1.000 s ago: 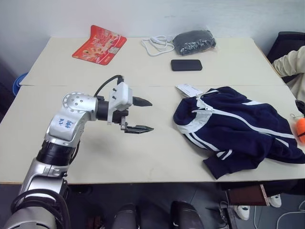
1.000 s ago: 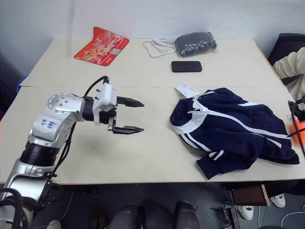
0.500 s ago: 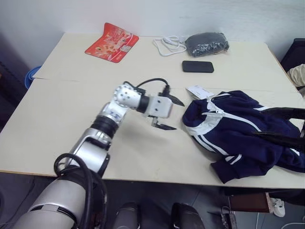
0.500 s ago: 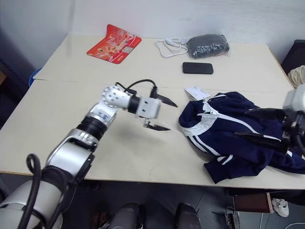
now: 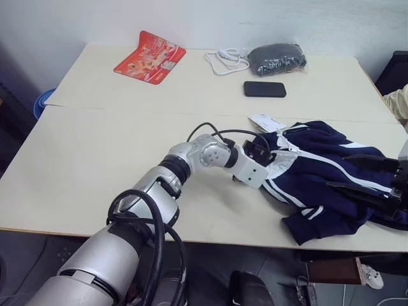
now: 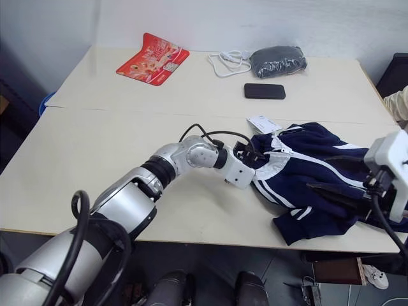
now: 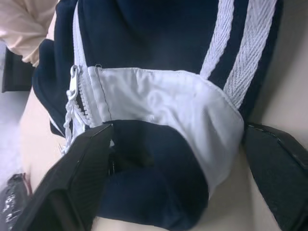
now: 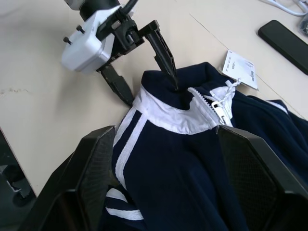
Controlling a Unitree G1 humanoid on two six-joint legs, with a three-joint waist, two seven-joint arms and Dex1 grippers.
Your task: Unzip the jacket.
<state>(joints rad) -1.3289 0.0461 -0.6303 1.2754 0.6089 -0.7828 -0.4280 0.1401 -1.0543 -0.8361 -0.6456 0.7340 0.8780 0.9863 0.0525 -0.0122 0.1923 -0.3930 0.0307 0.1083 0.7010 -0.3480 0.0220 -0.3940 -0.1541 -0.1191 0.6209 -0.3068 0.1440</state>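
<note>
The navy-blue jacket (image 5: 319,178) lies crumpled on the right part of the table, its white zipper line closed up to the white-trimmed collar (image 8: 168,113). The zipper pull (image 8: 224,96) hangs at the collar's top. My left gripper (image 8: 151,96) is open, with one finger above and one below the collar's edge; in the left wrist view the collar (image 7: 163,101) sits between the two fingers. My right gripper (image 5: 341,172) hovers open over the jacket's right half, fingers pointing left toward the collar.
A white paper tag (image 5: 266,122) lies just behind the collar. Farther back are a black phone (image 5: 264,89), a dark grey speckled bundle (image 5: 276,58), a white cable (image 5: 223,60) and a red packet (image 5: 150,57). A person's pale sleeve (image 5: 398,102) shows at the right edge.
My left gripper has moved right across the table, rolled, and now straddles the collar. The right gripper came in from the right.
</note>
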